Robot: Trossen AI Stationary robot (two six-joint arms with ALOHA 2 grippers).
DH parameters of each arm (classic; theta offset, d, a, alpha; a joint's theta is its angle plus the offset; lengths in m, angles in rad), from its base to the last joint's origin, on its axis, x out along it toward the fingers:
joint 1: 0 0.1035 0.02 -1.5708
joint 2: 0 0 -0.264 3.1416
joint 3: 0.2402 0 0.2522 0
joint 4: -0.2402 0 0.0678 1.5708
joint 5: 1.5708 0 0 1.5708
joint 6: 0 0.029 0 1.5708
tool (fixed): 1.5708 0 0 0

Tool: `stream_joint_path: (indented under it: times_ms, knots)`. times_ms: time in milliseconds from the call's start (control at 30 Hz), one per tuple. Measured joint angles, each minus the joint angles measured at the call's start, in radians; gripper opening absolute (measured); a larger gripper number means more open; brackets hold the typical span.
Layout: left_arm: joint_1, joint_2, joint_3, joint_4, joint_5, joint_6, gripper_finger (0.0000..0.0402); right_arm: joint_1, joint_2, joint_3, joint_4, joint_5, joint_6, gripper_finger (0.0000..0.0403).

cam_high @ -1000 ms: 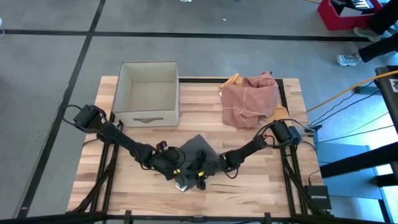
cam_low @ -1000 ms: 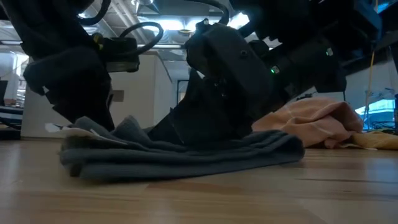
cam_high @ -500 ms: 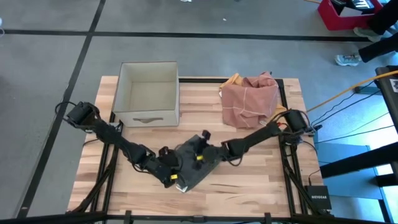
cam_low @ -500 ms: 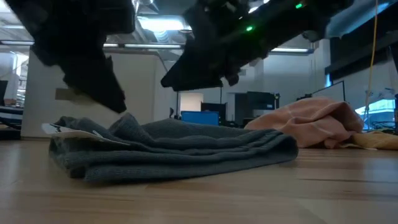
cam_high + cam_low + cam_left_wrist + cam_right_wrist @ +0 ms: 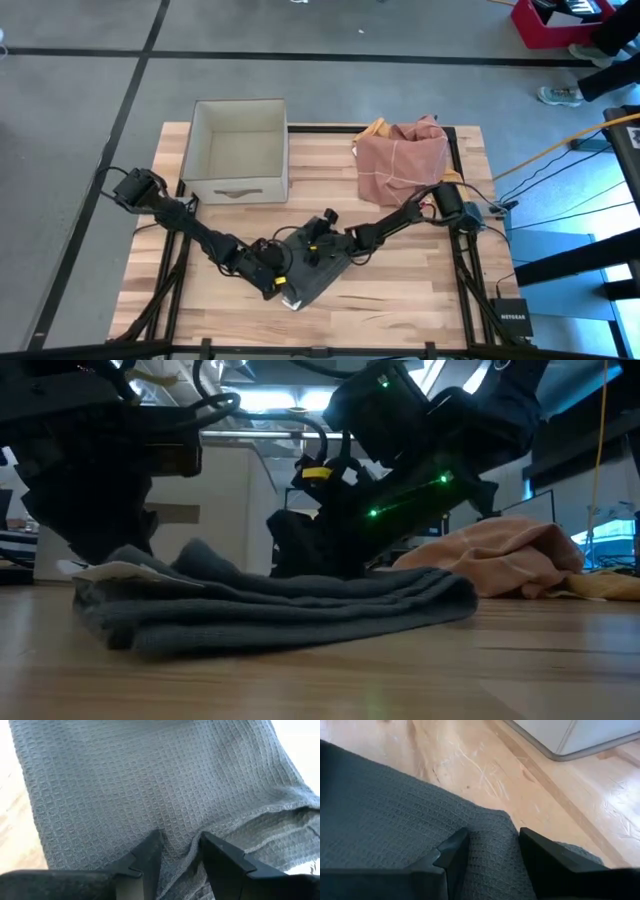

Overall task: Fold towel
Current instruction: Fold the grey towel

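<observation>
A dark grey waffle-weave towel point(image 5: 318, 268) lies folded in several layers on the wooden table, near the near edge; the low view shows its stacked layers point(image 5: 280, 605). My left gripper point(image 5: 277, 278) is down on its left near part, where its fingers stand a little apart with a ridge of cloth between them point(image 5: 180, 842). My right gripper point(image 5: 322, 243) is down on the towel's far part, close to a corner point(image 5: 490, 837). My left gripper has a small raised ridge of the towel's top surface point(image 5: 186, 854) between its two fingertips, coming from above at a slant. The towel lies flat on the table under it. How many layers it has, I cannot tell. My right gripper has its fingertips point(image 5: 456, 845) down on the top layer beside the towel's far corner point(image 5: 501, 820), with cloth in the narrow gap between them. It comes slanting down from the table's right. The towel stays flat on the table.
An open beige box point(image 5: 238, 150) stands at the far left of the table. A heap of pink cloth point(image 5: 403, 158) with yellow cloth under it lies at the far right, and it shows behind the towel in the low view point(image 5: 500, 555). Bare wood lies right of the towel.
A second ago both grippers were close together at the towel's near side, with the towel lying folded and low. They then rose and moved apart, the right one toward the far edge, and the towel stayed folded and low. Both have now come back down onto the towel.
</observation>
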Motion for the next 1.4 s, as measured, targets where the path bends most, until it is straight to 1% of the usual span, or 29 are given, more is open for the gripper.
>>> stream_joint_path:
  times_ms: [67,133,200,267,367,433,500,567,667,767,833,900,1000,1067,1133,1200,1267,1333,1400]
  knots:
    - [0.000,-0.017,0.004,0.003,0.012,0.022,0.0132,0.001,-0.029,0.007,-0.031,-0.013,-0.034,0.0182]
    - [0.004,-0.040,0.016,-0.019,0.053,0.018,0.0132,0.002,-0.081,0.014,-0.086,-0.029,-0.083,0.0182]
    - [0.002,-0.079,0.024,-0.034,0.105,0.015,0.0132,0.009,-0.154,0.027,-0.132,-0.053,-0.105,0.0182]
    - [-0.001,-0.126,0.041,-0.015,0.122,0.019,0.0132,0.018,-0.236,0.040,-0.175,-0.073,-0.107,0.0182]
    - [-0.004,-0.185,0.051,-0.010,0.101,0.066,0.0132,0.048,-0.322,0.042,-0.274,-0.125,-0.104,0.0182]
    - [-0.003,-0.206,0.050,-0.016,0.051,0.098,0.0132,0.083,-0.350,0.040,-0.353,-0.179,-0.104,0.0182]
    - [-0.003,-0.210,0.051,-0.008,-0.036,0.118,0.0132,0.128,-0.356,0.031,-0.380,-0.220,-0.103,0.0182]
    - [-0.002,-0.191,0.048,-0.006,-0.084,0.120,0.0132,0.176,-0.336,-0.002,-0.356,-0.223,-0.101,0.0182]
    - [-0.002,-0.138,0.041,-0.017,-0.096,0.152,0.0132,0.231,-0.264,-0.085,-0.205,-0.183,-0.122,0.0182]
    - [0.002,-0.077,0.042,-0.016,-0.101,0.166,0.0132,0.245,-0.187,-0.154,0.038,-0.160,-0.130,0.0182]
    - [0.005,-0.033,0.042,-0.031,-0.098,0.135,0.0132,0.243,-0.144,-0.164,0.103,-0.155,-0.138,0.0182]
    - [0.006,0.002,0.043,-0.050,-0.098,0.115,0.0132,0.240,-0.110,-0.166,0.106,-0.130,-0.145,0.0182]
    - [0.006,0.017,0.047,-0.058,-0.101,0.097,0.0132,0.234,-0.085,-0.161,0.111,-0.122,-0.158,0.0182]
    - [0.012,-0.001,0.054,-0.077,-0.072,0.095,0.0132,0.229,-0.082,-0.155,0.109,-0.126,-0.159,0.0182]
    - [0.015,-0.038,0.070,-0.132,-0.043,0.092,0.0132,0.228,-0.099,-0.139,0.084,-0.128,-0.164,0.0182]
    - [0.019,-0.090,0.099,-0.154,-0.046,0.093,0.0132,0.230,-0.142,-0.120,0.023,-0.143,-0.173,0.0182]
    - [0.018,-0.135,0.118,-0.116,-0.093,0.093,0.0132,0.230,-0.213,-0.086,-0.039,-0.151,-0.172,0.0182]
    - [0.019,-0.149,0.120,-0.080,-0.141,0.105,0.0132,0.230,-0.303,-0.044,-0.127,-0.164,-0.152,0.0182]
    - [0.022,-0.147,0.118,-0.025,-0.161,0.168,0.0132,0.231,-0.374,-0.017,-0.249,-0.192,-0.093,0.0182]
